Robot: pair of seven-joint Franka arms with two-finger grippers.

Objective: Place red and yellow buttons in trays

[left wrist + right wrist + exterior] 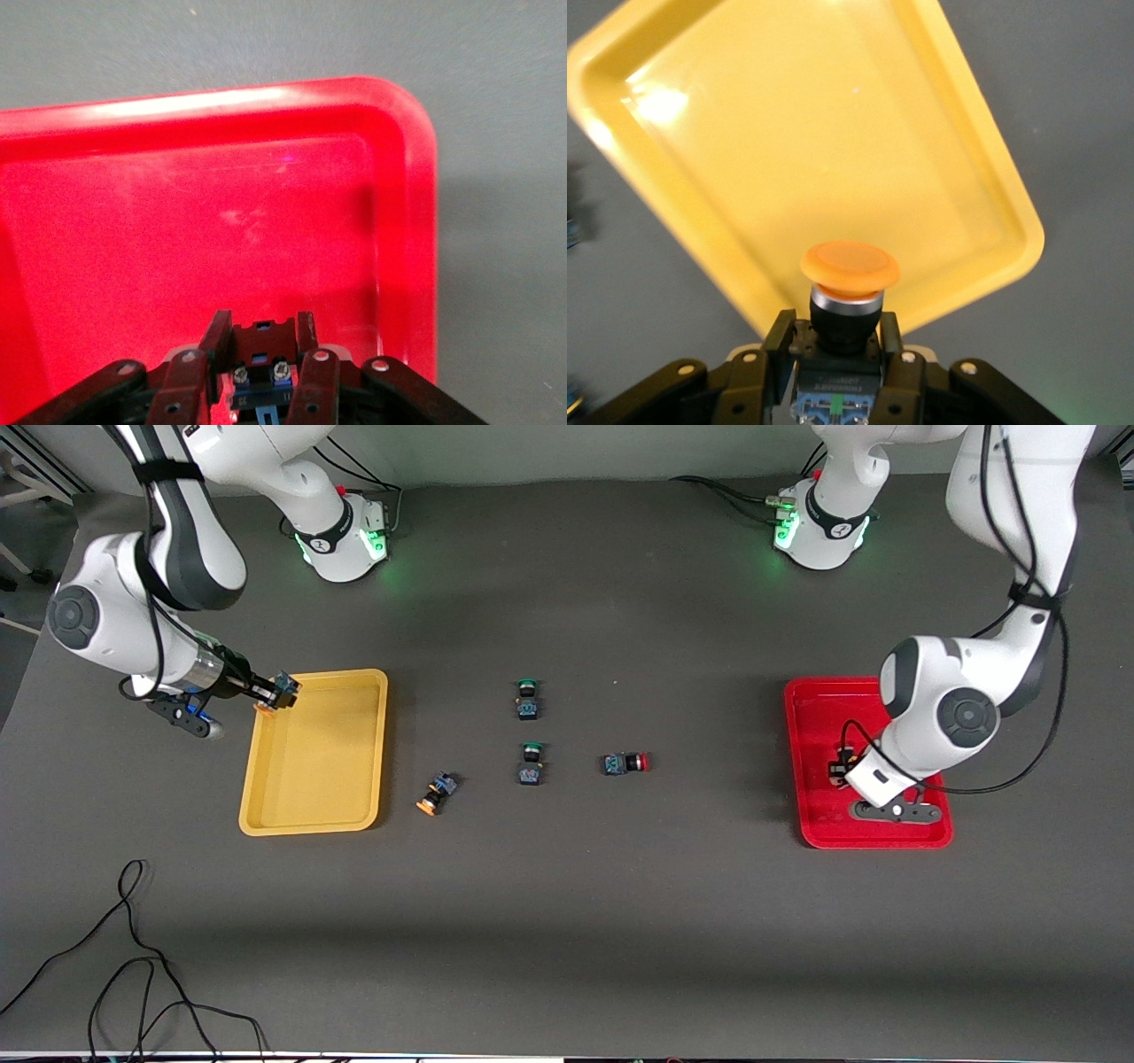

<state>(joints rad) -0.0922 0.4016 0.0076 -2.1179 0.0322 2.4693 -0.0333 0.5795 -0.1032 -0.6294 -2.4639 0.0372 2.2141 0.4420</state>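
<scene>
My right gripper [282, 688] is shut on an orange-yellow-capped button [849, 266], held over the rim of the yellow tray [319, 762] at its corner toward the right arm's base; the tray [833, 133] holds nothing. My left gripper [837, 769] is low inside the red tray [819, 815], shut on a black-and-blue button body [260, 341] whose cap is hidden; the tray floor [221, 230] is bare. A second orange-yellow button [436, 794] lies on the table beside the yellow tray. A red-capped button [626, 763] lies on its side mid-table.
Two green-capped switches [527, 698] [531, 763] lie on their sides mid-table between the trays, one nearer the front camera than the other. A loose black cable [133, 957] curls on the table near the front edge at the right arm's end.
</scene>
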